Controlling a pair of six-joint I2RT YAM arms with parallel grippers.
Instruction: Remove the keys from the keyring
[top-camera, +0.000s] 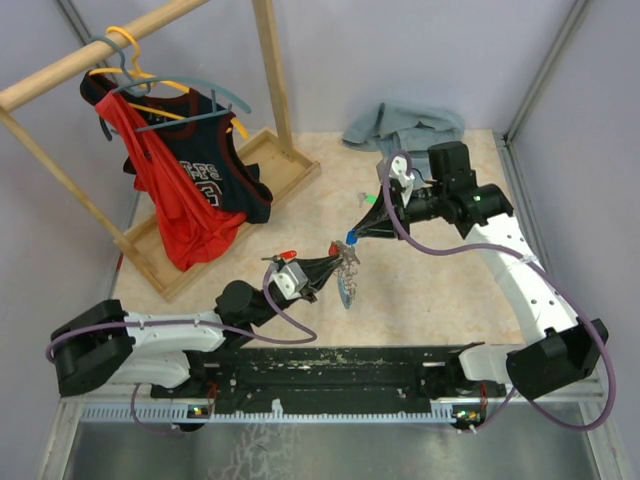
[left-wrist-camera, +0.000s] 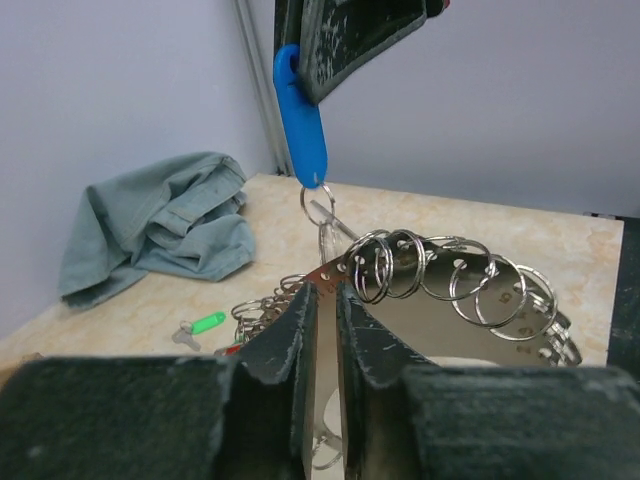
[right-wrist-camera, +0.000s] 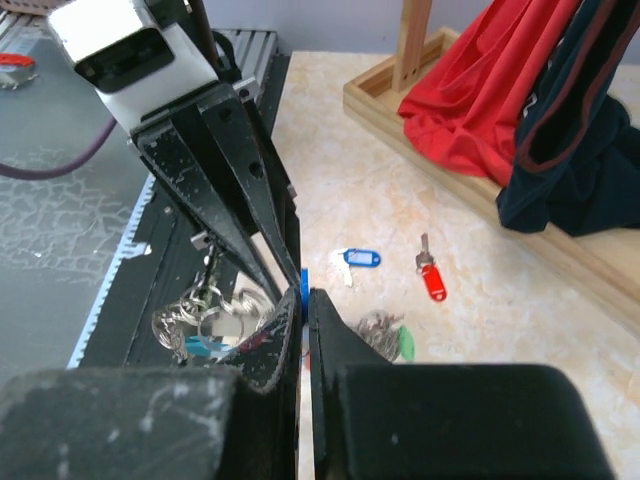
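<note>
Mid-removal: left gripper (left-wrist-camera: 322, 300) loosens on keyring (left-wrist-camera: 455, 280), right gripper (right-wrist-camera: 304, 300) pinches blue tag (left-wrist-camera: 300, 120); next, probably twist it free.

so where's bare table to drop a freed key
Bare tabletop between the white right arm and the black near rail; a narrower one between the wooden rack base and the crumpled grey cloth. Crowded centre: left gripper on the silvery keyring, right gripper on its blue tag.

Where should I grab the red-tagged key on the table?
Grip the red tag across its narrow width, coming straight down: it lies flat on the table, and the tag is broader than its thin blade.
</note>
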